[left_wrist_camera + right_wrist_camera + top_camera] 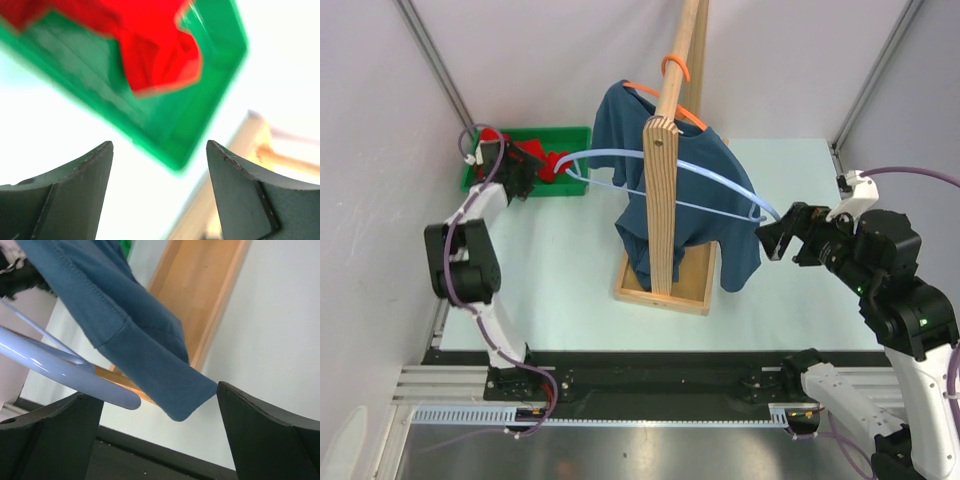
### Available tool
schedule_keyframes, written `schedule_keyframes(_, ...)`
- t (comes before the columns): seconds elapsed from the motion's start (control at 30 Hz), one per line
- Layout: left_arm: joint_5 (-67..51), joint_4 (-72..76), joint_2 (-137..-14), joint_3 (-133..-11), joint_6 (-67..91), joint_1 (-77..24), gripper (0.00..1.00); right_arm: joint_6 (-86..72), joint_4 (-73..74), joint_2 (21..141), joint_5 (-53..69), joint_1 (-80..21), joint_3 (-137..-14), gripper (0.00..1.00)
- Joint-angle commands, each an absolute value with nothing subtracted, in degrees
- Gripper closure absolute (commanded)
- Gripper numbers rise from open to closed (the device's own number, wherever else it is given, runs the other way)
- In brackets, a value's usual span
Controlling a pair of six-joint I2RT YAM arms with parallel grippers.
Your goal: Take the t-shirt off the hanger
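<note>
T-shirt (620, 130): blue, draped on orange hanger (692, 120) hooked over pole of wooden rack (665, 180), mid tabletop (560, 260); one sleeve hangs low on R side.
Light-blue hanger (720, 180): runs across shirt front, tip pokes out twd R claw; can't tell if any part sits inside the shirt.
R claw (772, 238): wide, nothing held; hanger tip betw its fingers, just beside one, not gripped.
L claw (525, 172): wide, empty, over green bin (565, 132) w/ red cloth (555, 165); well apart from shirt.
Progress: early, by my read. Shirt not off yet, no grip on cloth or hanger.
Left to do: grip, slip shoulders off, pull shirt clear.
</note>
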State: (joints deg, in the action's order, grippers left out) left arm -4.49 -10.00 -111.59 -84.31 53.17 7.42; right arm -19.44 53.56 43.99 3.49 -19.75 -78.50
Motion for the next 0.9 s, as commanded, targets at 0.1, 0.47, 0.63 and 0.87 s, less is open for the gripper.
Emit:
schedule_keyframes(0.1, -15.6, -0.3, -87.2, -58.4, 57.5, -1.2, 0.22, -17.9, 53.4, 47.5, -4.9, -19.5, -84.2, 0.01)
schedule_keyframes(0.47, -12.7, -8.1, -60.4, -39.8, 51.8, -16.2, 0.22, -18.6, 50.8, 52.4, 5.0, -19.3, -94.8, 0.04)
schedule_keyframes(0.63, -12.1, -14.0, -51.3, -36.7, 49.0, -16.3, 0.22, -17.9, 53.7, 46.8, 17.1, -19.4, -93.6, 0.04)
schedule_keyframes(0.87, -12.0, -19.3, -44.8, -36.3, 48.2, -16.3, 0.22, -16.2, 59.5, 50.5, 11.4, -19.4, -106.8, 0.02)
